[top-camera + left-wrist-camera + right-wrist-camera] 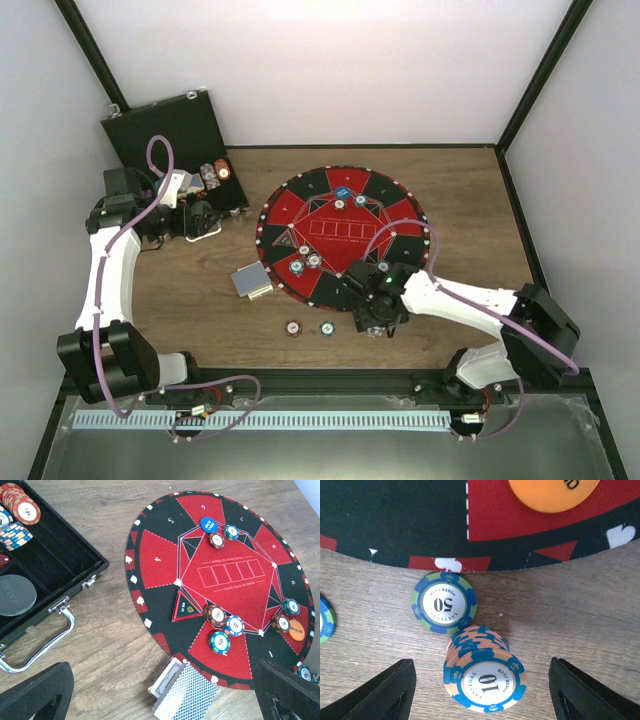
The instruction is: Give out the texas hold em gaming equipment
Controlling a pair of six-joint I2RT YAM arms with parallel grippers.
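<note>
Our right tool gapes wide, gripping nothing, around a leaning stack of blue-and-peach striped poker chips marked 10 on the wooden desk. Beyond it, a blue-green 50 chip lies flat. Our left tool hangs open, empty.

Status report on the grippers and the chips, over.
Left gripper open, empty, by the case. Right gripper open, fingers straddling the 10-chip stack, not gripping. 50 chip close beside stack, mat just beyond.

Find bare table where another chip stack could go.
Bare wood lies right of the mat, toward the far corner, and left of the card deck. Crowded: the mat's near edge, with loose chips and the right gripper.
</note>
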